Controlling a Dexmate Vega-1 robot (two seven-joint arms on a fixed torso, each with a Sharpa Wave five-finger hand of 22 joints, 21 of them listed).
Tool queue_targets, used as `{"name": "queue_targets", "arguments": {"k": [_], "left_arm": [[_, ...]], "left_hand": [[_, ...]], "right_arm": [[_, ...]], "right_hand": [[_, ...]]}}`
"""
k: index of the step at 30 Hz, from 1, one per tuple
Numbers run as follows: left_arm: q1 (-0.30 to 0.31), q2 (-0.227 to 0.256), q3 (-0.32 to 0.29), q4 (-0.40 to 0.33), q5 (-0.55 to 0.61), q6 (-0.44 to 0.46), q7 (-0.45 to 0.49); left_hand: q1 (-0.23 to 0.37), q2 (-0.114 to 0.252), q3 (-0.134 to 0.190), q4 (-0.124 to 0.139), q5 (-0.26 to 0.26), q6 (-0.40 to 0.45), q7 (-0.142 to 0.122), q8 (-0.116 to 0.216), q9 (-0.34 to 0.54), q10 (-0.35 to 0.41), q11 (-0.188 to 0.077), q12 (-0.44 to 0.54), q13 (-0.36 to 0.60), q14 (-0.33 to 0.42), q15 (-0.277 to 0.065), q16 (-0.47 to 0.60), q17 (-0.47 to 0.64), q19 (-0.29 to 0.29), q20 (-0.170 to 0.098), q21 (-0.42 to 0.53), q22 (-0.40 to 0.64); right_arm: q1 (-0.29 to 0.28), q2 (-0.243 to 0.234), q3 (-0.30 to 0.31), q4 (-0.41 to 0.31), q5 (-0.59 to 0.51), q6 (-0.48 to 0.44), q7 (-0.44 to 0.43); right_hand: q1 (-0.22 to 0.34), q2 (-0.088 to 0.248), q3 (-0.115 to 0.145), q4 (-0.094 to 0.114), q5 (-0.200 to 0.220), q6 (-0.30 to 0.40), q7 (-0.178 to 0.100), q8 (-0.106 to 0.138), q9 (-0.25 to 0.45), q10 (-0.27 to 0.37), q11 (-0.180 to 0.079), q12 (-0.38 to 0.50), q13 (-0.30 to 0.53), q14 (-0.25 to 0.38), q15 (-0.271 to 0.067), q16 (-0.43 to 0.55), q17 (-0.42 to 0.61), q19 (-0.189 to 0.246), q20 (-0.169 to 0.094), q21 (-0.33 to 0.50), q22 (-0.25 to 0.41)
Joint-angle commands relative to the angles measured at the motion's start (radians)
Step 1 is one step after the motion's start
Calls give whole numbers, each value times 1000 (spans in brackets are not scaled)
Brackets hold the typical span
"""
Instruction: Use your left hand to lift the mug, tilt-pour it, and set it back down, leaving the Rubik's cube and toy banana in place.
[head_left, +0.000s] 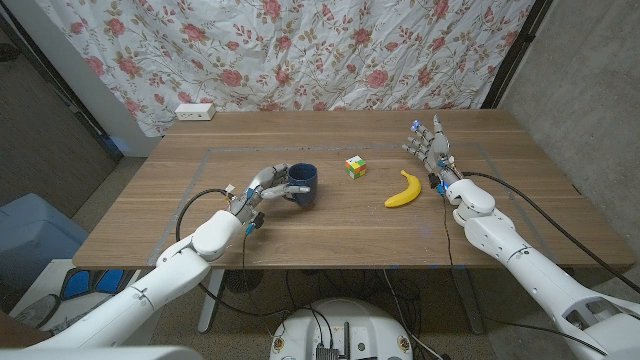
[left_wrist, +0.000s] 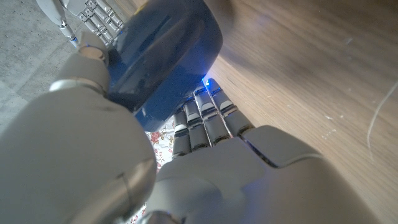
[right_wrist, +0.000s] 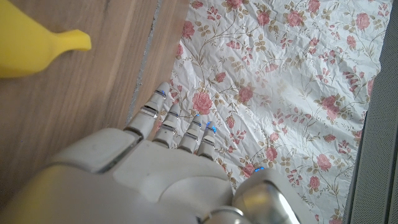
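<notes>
A dark blue mug (head_left: 303, 185) sits left of the table's middle, about upright; I cannot tell whether it touches the wood. My left hand (head_left: 265, 190) grips it from the left side. In the left wrist view the fingers (left_wrist: 205, 118) curl around the mug (left_wrist: 168, 56) and the thumb presses its other side. The Rubik's cube (head_left: 356, 167) stands to the right of the mug. Further right lies the yellow toy banana (head_left: 404, 190). My right hand (head_left: 432, 150) stands beyond the banana with fingers spread, holding nothing. The banana's tip (right_wrist: 31, 43) shows beside my right hand (right_wrist: 155, 174).
A white power strip (head_left: 195, 111) lies at the table's far left edge. A flowered curtain (head_left: 330, 50) hangs behind the table. A blue bin (head_left: 30, 235) stands on the floor to the left. Bare wood (head_left: 340, 235) lies along the near edge.
</notes>
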Motion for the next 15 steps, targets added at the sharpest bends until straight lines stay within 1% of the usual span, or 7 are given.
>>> {"name": "queue_targets", "arguments": {"k": [1,12,15], "left_arm": [[-12,-18,21,50,11,-44,-9],[-8,-24,24,57,6,-44,-5],[-7,-22,26,58,3,-43,-10]], "left_hand": [[-7,279,26,17,-1,99,-108,212,0,126,-132,-5,152,-5,-136,0,5,-9,-12,-5,3],[-13,279,29,14,-1,92,-108,204,-3,110,-131,-20,147,-20,-130,-7,4,-18,-12,-11,2],[-15,282,31,14,-1,87,-106,200,-5,101,-127,-26,146,-31,-125,-11,4,-25,-6,-15,2]], "right_arm": [[0,0,0,0,0,0,0],[0,0,0,0,0,0,0],[0,0,0,0,0,0,0]], "right_hand": [[2,10,2,7,4,-1,-6,4,2,7,2,5,4,5,-51,5,3,4,1,6,5],[2,10,2,7,4,0,-6,4,2,7,1,5,4,6,-50,6,3,3,0,6,5],[2,10,2,7,4,-1,-6,4,2,8,1,5,4,6,-51,6,3,3,0,6,5]]}}
